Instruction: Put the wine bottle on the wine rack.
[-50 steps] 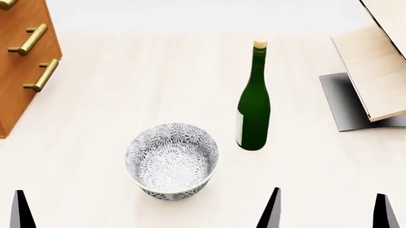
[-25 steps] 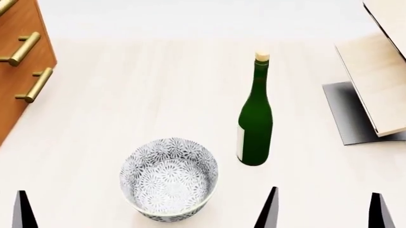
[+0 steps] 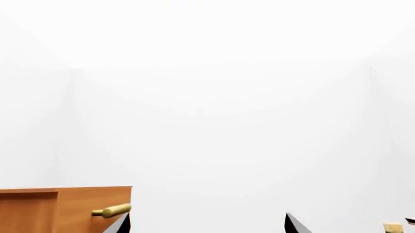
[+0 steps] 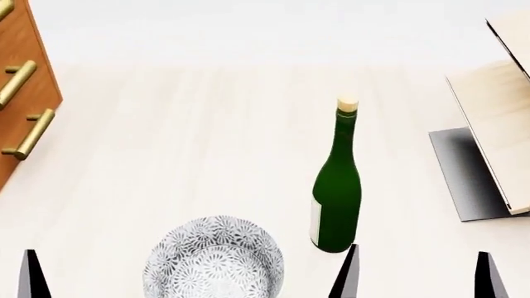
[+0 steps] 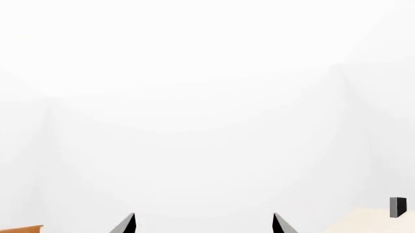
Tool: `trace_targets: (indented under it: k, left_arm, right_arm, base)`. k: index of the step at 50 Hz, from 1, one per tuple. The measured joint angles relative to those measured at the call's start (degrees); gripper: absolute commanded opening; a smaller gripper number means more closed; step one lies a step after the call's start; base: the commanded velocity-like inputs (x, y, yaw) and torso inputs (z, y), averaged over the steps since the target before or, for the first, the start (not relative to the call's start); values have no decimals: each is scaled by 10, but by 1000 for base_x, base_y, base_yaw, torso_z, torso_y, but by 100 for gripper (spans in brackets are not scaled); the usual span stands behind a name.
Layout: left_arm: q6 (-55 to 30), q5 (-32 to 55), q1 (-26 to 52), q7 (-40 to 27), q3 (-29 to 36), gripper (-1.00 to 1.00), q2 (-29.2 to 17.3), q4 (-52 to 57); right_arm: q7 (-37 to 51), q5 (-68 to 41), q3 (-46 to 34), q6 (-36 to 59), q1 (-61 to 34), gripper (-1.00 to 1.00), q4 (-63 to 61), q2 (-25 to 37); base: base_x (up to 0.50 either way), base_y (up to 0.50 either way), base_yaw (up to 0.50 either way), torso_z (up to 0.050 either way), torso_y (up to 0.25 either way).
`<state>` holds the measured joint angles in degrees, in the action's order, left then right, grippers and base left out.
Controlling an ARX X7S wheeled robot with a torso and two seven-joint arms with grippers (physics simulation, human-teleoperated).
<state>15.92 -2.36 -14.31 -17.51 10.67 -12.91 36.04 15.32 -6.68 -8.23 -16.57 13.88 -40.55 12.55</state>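
The wine bottle stands upright on the pale table, dark green with a tan cork and a white label strip. The wine rack, slanted light wood panels on a grey base, stands at the right edge, apart from the bottle. Its wood top and black peg show in the right wrist view. My right gripper is open and empty at the bottom edge, its left fingertip just in front of the bottle's base. It is also open in its wrist view. My left gripper is open and empty; one fingertip shows bottom left.
A patterned grey-white bowl sits near the bottom edge, left of the bottle. A reddish-brown cabinet with brass handles stands at the far left; it also shows in the left wrist view. White wall behind the table.
The bottle, bowl, rack and cabinet have all slid lower and outward in the head view, so the view has shifted. The gripper tips keep their places in the frame, still open.
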Motion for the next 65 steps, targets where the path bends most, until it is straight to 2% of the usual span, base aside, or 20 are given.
trace_targets:
  k: [35, 65]
  left_arm:
    - [-2, 1, 2, -12, 9, 100, -11, 1]
    - [-2, 3, 7, -21, 16, 100, -19, -3]
  right_arm:
    - [13, 0, -8, 0, -3, 100, 3, 11]
    - [17, -6, -23, 23, -10, 100, 8, 25]
  base:
    - [215, 0, 0, 0, 0]
    - [4, -25, 0, 0, 0]
